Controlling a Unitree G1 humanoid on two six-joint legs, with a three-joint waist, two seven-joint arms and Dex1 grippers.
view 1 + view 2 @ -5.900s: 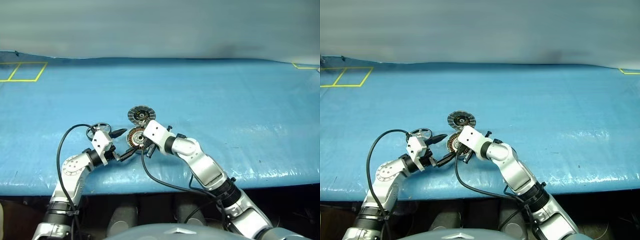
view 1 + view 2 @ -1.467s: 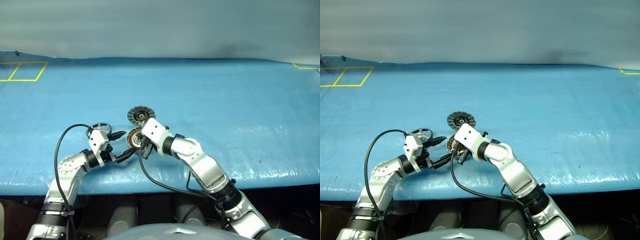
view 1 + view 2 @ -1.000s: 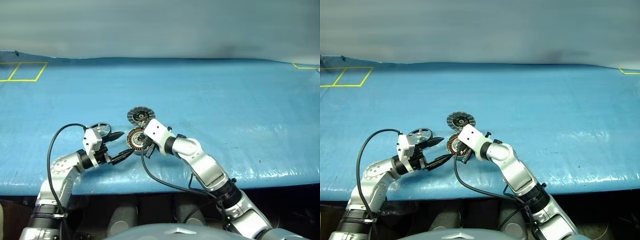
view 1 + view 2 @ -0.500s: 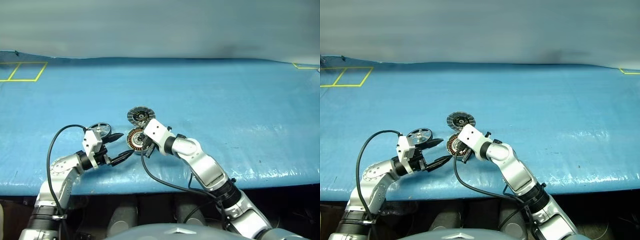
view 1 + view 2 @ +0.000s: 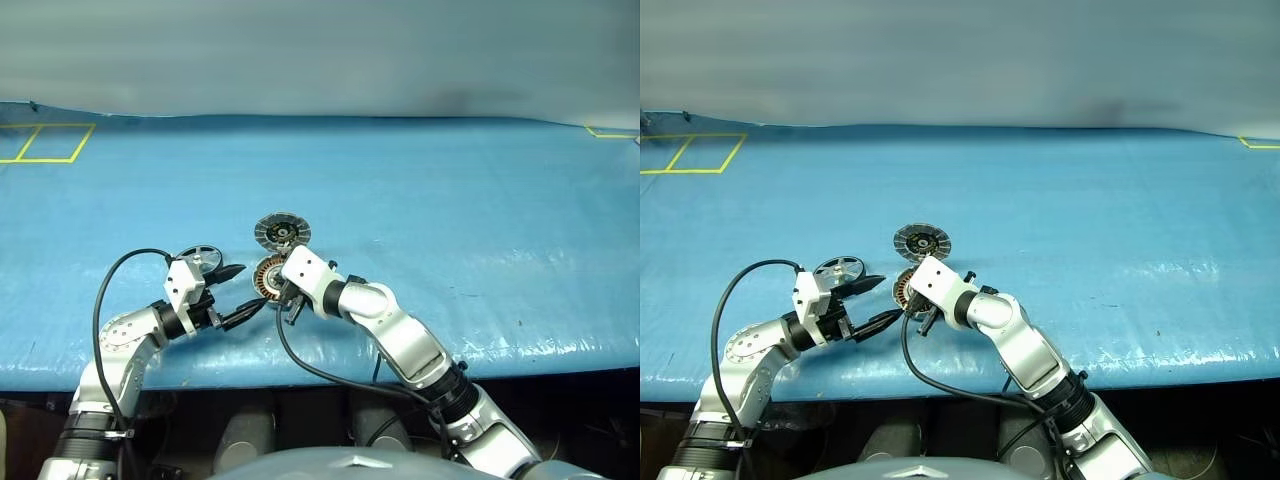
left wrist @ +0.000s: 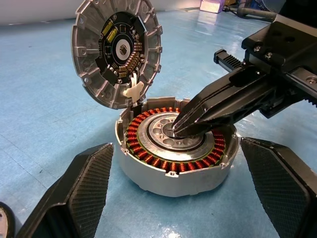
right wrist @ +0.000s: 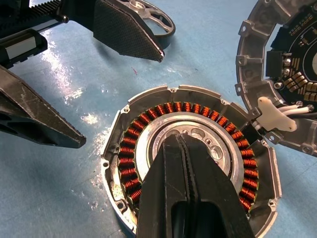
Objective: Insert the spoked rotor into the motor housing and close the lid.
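Motor housing [image 6: 176,148] sits on blue worktop [image 5: 480,220], lid [image 6: 116,49] hinged open. Right pincer [image 7: 184,148], fingers together, tip on housing's grey centre. Left pincer [image 5: 238,292] spread wide, empty, near housing; spoked rotor [image 5: 839,269] lies just behind it.

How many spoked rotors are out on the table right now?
1. The spoked rotor lies on the blue table, by the left end effector, outside the motor housing.
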